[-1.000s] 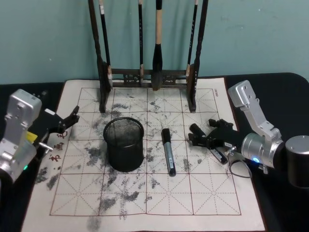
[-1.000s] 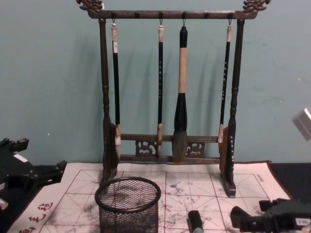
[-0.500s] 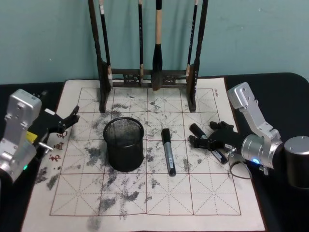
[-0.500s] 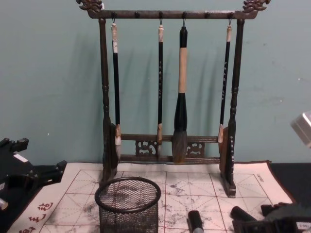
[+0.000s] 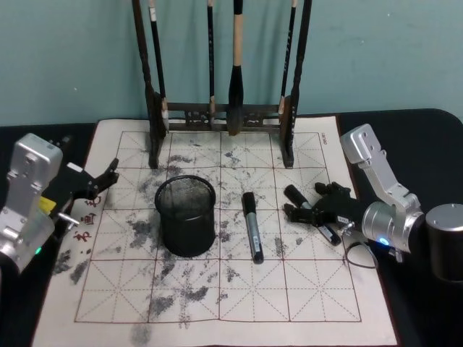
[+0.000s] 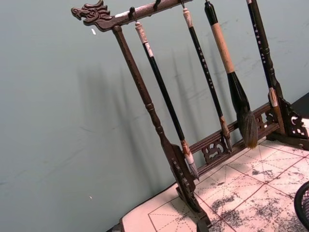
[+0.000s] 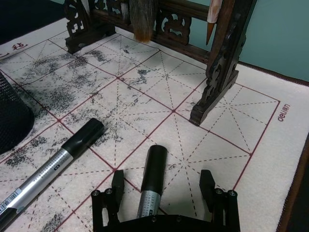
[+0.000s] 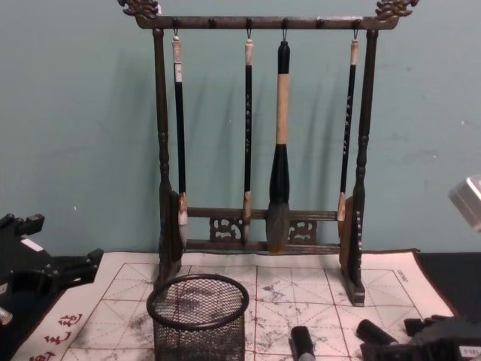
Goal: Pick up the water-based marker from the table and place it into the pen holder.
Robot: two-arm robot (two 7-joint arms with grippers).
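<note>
Early going at the calligraphy table (image 5: 427, 137). Caught just short of the grasp: right gripper (image 7: 161, 177) down low over the mat (image 5: 253, 303), with fingers spread wide to either side of a marker (image 7: 155, 162) that lies flat between them, clear of both. Not yet pinched, not yet lifted.

Lying loose nearer the middle of the mat, just right of the pen holder (image 5: 186, 217): a second marker (image 5: 252, 228), with its black cap pointing toward the brush rack (image 8: 259, 22).

Left to do, by the look of it: closing on the barrel, lifting, carrying leftward past the second marker, then dropping in over the rim. In short, nearly the whole job.

Parked at the mat's left edge, well apart from all of it: left gripper (image 5: 101, 182).

Inside the pen holder: nothing to be seen, just stained mat through the black wire mesh. Upright, left of centre, in front of the rack.

On the rack behind: four brushes (image 8: 282, 98), hanging tips down from the top bar.
</note>
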